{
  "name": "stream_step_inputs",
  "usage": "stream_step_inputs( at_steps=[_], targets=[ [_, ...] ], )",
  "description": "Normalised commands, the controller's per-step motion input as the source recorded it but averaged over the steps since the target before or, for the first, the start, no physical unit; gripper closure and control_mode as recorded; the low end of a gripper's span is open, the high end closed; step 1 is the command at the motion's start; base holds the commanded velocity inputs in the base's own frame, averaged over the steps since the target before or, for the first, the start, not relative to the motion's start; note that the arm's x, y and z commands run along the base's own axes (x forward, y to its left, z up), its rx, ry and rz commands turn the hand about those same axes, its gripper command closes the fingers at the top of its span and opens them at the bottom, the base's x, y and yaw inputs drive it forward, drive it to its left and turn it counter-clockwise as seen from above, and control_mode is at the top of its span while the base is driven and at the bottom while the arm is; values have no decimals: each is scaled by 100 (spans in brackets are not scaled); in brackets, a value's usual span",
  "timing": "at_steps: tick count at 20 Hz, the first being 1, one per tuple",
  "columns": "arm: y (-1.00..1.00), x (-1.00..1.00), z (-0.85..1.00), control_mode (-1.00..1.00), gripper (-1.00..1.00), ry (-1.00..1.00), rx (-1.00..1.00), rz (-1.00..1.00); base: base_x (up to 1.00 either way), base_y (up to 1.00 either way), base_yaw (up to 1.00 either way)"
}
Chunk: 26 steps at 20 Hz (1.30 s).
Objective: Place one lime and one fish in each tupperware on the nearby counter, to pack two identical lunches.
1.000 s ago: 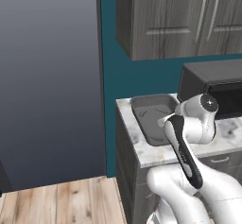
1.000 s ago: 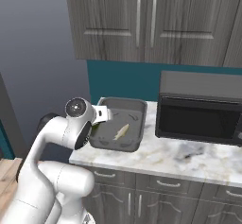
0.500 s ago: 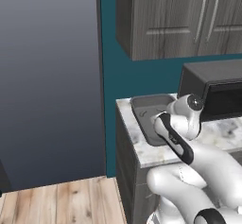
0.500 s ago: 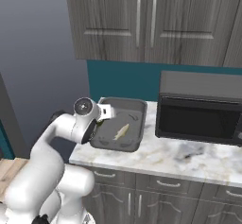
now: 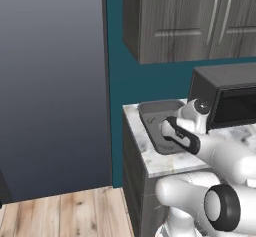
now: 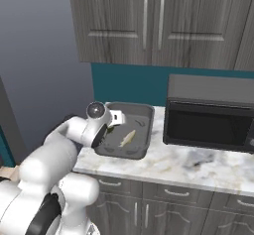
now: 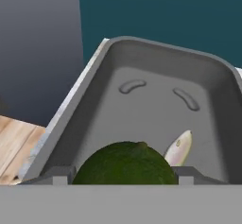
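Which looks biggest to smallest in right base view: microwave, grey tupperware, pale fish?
1. Microwave, clearly the largest.
2. Grey tupperware, smaller in view; the arm covers part of it.
3. Pale fish, a small sliver lying inside the tupperware.
All three sit at similar depth on the counter, so the order seems reliable.

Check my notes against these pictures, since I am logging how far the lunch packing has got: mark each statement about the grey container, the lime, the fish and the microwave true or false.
1. The gripper holds a lime between its fingers. True.
2. A pale fish lies inside the dark grey tupperware. True.
3. The lime already rests on the tupperware floor. False: it is still between the fingers, above the container.
4. The microwave stands to the left of the tupperware in the right base view. False: it stands to the right.
5. The microwave door is open. False: it is shut.
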Motion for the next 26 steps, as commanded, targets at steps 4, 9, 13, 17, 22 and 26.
stream_step_inputs(
  at_steps=[4, 9, 13, 17, 22, 26],
  targets=[
    [-9, 28, -40, -100, -100, 0, 0, 1, 0, 0, 0],
    [-3, 45, -13, -100, -100, 0, 0, 0, 0, 0, 0],
    [-1, 64, 5, -100, -100, -1, 0, 3, 0, 0, 0],
    [-4, -4, 35, -100, -100, 1, 0, 2, 0, 0, 0],
    [-34, -98, 30, -100, -100, 5, 0, -1, 0, 0, 0],
    [-61, -98, 97, -100, -100, 6, 0, -2, 0, 0, 0]
  ],
)
